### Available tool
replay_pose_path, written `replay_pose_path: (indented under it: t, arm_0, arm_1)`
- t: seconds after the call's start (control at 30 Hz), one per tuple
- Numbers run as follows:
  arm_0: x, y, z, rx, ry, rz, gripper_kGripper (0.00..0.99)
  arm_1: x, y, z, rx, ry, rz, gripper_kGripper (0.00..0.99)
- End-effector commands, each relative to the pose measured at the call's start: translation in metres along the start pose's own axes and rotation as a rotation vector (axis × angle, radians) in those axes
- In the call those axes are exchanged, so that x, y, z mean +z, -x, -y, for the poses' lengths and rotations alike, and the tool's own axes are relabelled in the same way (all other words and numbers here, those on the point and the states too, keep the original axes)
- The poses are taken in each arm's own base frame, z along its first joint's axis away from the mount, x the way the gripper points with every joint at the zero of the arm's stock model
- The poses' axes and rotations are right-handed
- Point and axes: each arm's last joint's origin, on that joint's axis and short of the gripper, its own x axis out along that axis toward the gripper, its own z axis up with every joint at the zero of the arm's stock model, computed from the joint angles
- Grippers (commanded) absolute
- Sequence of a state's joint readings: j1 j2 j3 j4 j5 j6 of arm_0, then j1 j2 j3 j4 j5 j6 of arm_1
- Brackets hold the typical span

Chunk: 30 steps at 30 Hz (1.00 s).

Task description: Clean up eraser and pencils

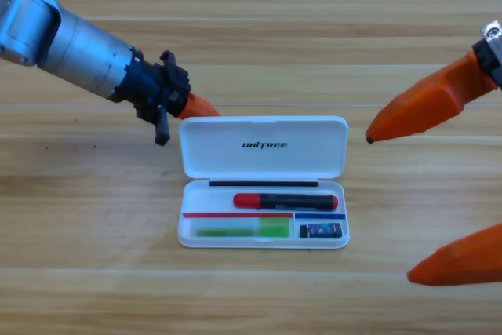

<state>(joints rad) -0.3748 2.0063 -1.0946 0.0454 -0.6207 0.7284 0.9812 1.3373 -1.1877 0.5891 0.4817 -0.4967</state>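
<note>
The white case (185,234) lies open in the middle of the table, its lid (263,161) folded back. In the tray lie the black pencil with red cap (286,201), the light green pencil (243,230) below it, and the small dark eraser (320,231) at the lower right. My left gripper (198,106) is at the lid's upper left corner, orange jaws together in a single tip, holding nothing. My right gripper (389,208) shows large at the right edge. It is open, one jaw level with the lid and the other below the tray.
The wooden table (94,272) surrounds the case. The grey left arm (70,45) slants in from the upper left corner.
</note>
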Motion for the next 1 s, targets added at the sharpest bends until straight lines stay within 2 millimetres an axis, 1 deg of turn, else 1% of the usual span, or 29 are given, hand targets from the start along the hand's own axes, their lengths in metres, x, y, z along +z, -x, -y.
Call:
replay_pose_path:
  t: [0.03, 0.23, 0.37, 0.5, 0.6, 0.77, 1.0]
  arm_0:
    - [0.009, -0.010, 0.024, -0.080, -0.041, -0.008, 0.000]
    - [0.014, -0.010, 0.045, -0.126, -0.078, -0.015, 0.000]
    - [0.011, -0.011, 0.064, -0.167, -0.122, -0.031, 0.000]
    - [0.008, -0.016, 0.077, -0.184, -0.149, -0.059, 0.000]
    - [0.006, -0.020, 0.084, -0.193, -0.161, -0.072, 0.000]
    - [-0.004, -0.030, 0.093, -0.194, -0.177, -0.109, 0.000]
    - [-0.016, -0.040, 0.099, -0.183, -0.185, -0.142, 0.000]
  arm_1:
    - [-0.007, -0.017, 0.005, 0.050, -0.034, -0.022, 0.950]
    - [-0.008, -0.017, 0.005, 0.054, -0.037, -0.023, 0.950]
    - [-0.009, -0.018, 0.004, 0.054, -0.038, -0.024, 0.950]
    - [-0.009, -0.018, 0.004, 0.059, -0.039, -0.023, 0.950]
    - [-0.009, -0.018, 0.004, 0.064, -0.041, -0.020, 0.950]
    - [-0.009, -0.018, 0.004, 0.068, -0.041, -0.018, 0.950]
    - [-0.009, -0.018, 0.004, 0.072, -0.042, -0.018, 0.950]
